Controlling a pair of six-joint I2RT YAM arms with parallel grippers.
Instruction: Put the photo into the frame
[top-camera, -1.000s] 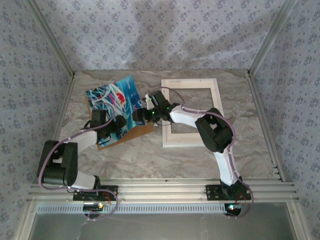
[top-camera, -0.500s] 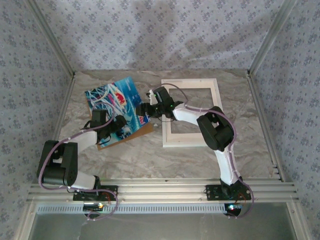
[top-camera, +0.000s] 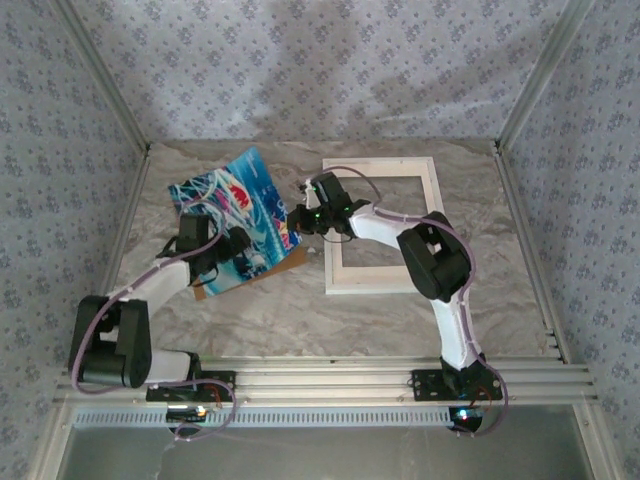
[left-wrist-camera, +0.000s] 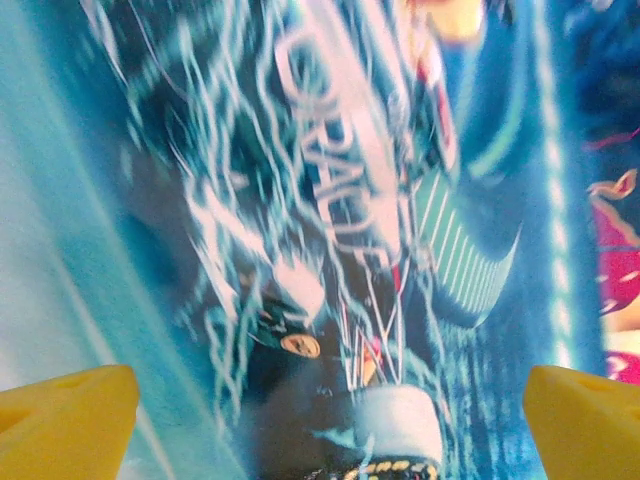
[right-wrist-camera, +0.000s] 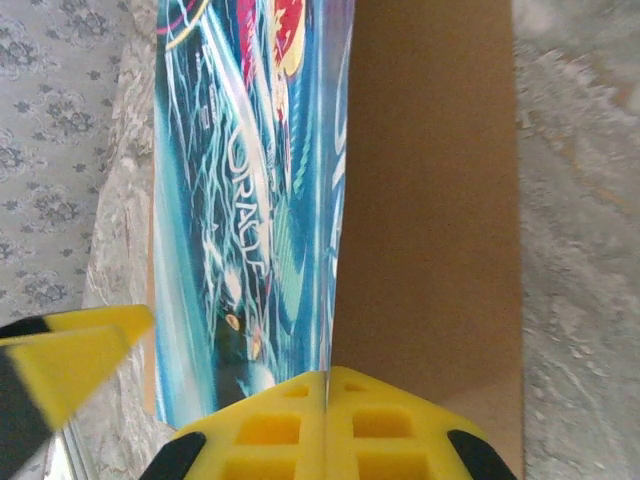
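The photo (top-camera: 232, 208), blue-teal swirls with red and white marks, lies tilted at the left over a brown backing board (top-camera: 288, 262). My right gripper (top-camera: 298, 219) is shut on the photo's right edge. In the right wrist view its yellow fingers (right-wrist-camera: 270, 425) pinch the sheet (right-wrist-camera: 250, 200) edge-on, printed face to the left, board (right-wrist-camera: 430, 200) to the right. My left gripper (top-camera: 233, 250) hangs open over the photo's near part, and its yellow fingertips (left-wrist-camera: 65, 415) stand wide apart over the print (left-wrist-camera: 330, 200). The white frame (top-camera: 381, 166) lies flat to the right.
Patterned walls and aluminium rails (top-camera: 330, 378) bound the marbled table (top-camera: 300, 320). The right arm (top-camera: 430, 260) stretches across the frame's opening. The left gripper's yellow finger (right-wrist-camera: 70, 365) shows at the left of the right wrist view.
The right gripper has closed on the photo's right edge. The left arm shifted a little and stays open.
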